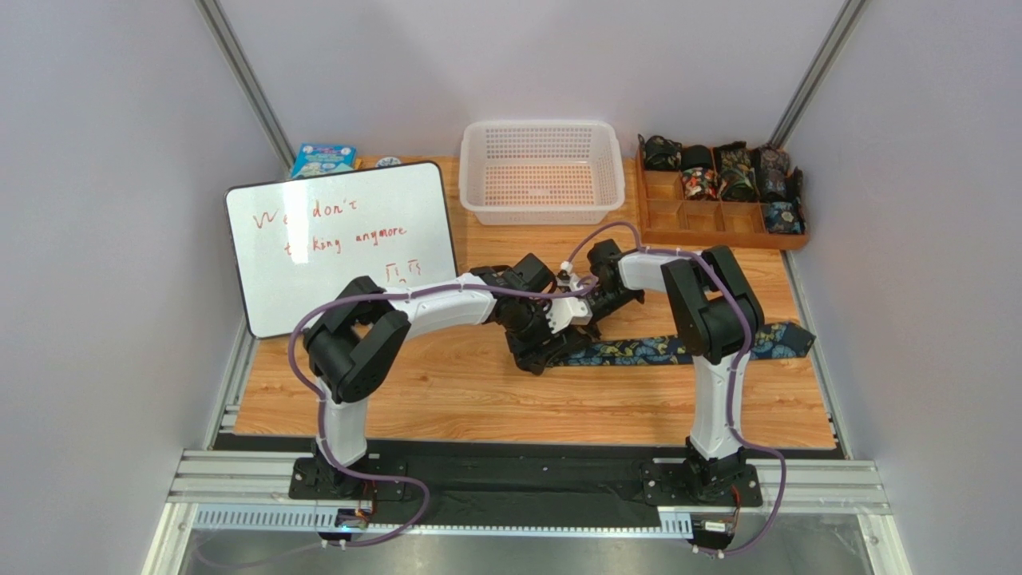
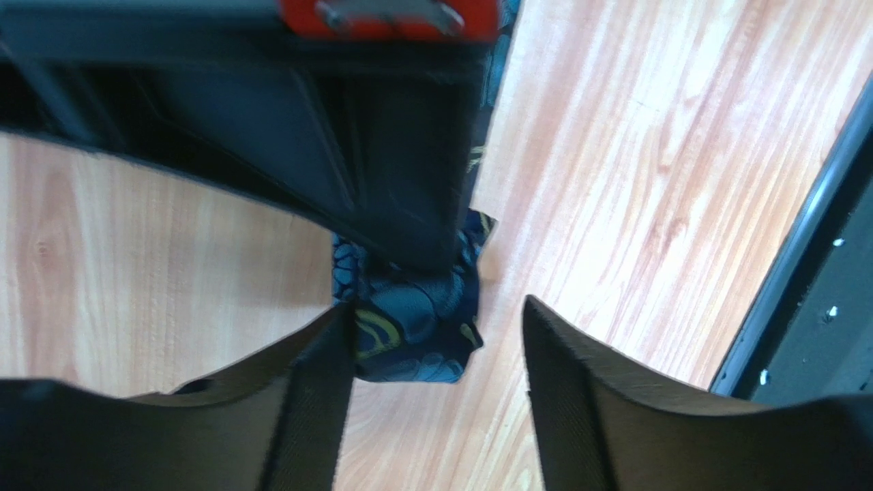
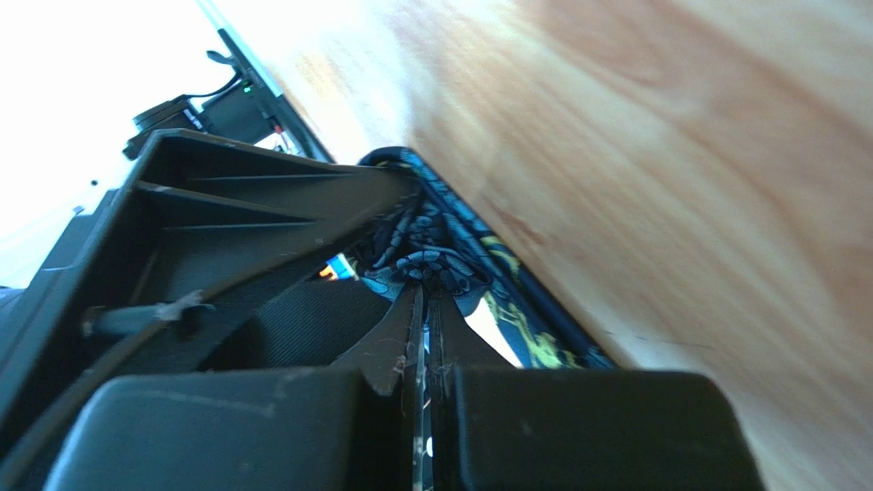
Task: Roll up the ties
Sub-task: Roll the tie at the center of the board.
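Observation:
A black tie [image 1: 672, 350] with teal-blue and yellowish paisley lies flat across the wooden table, running right from the grippers. Its left end is folded into a small started roll [image 2: 415, 327]. My right gripper [image 3: 425, 292] is shut on this rolled end [image 3: 430, 256] and comes down on it from above in the left wrist view [image 2: 400, 205]. My left gripper [image 2: 435, 307] is open around the roll, with its left finger [image 2: 318, 389] against the fabric and its right finger apart from it. In the top view both grippers meet at mid-table, left [image 1: 542, 347] and right [image 1: 573, 314].
A white basket [image 1: 542, 171] stands at the back centre. A wooden organizer [image 1: 720, 222] at the back right holds several rolled ties [image 1: 720, 174]. A whiteboard [image 1: 342, 246] leans at the left, with a blue box [image 1: 322, 158] behind it. A black rail [image 2: 809, 276] borders the table.

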Tool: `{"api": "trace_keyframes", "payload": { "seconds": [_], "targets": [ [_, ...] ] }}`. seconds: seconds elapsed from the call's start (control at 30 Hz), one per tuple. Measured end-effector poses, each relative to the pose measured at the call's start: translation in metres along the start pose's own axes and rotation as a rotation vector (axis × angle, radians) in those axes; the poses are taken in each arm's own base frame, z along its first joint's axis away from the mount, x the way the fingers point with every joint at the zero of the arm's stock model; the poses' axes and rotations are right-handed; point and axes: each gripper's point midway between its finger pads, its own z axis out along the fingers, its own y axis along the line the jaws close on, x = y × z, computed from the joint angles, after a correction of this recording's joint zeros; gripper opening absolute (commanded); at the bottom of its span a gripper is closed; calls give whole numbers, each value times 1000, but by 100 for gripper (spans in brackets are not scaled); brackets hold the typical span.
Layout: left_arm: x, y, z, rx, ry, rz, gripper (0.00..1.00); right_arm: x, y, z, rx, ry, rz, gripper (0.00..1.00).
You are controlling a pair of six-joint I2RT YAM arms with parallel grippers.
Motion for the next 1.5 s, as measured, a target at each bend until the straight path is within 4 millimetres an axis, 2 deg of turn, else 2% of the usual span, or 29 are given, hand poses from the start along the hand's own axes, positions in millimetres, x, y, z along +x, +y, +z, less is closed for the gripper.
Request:
{"api": "trace_keyframes", "payload": {
  "seconds": [0.2,0.4,0.67,0.93,1.27,1.5],
  "targets": [
    [7,-9,-13,2,-60,5,77,-1,-12,-4,52,-13,14,0],
    [2,-3,-30,-55,-162,17,77,-2,-19,-6,101,-16,18,0],
    [-10,7,-23,-94,-217,56,76,-5,-22,-9,146,-9,39,0],
    [-4,4,2,-67,-172,70,73,-6,-24,-9,165,0,39,0],
    [-21,7,13,-111,-383,21,71,-6,-26,-10,174,6,30,0],
    [-18,3,13,-127,-498,32,68,-5,-28,-9,169,16,15,0]
  ]
}}
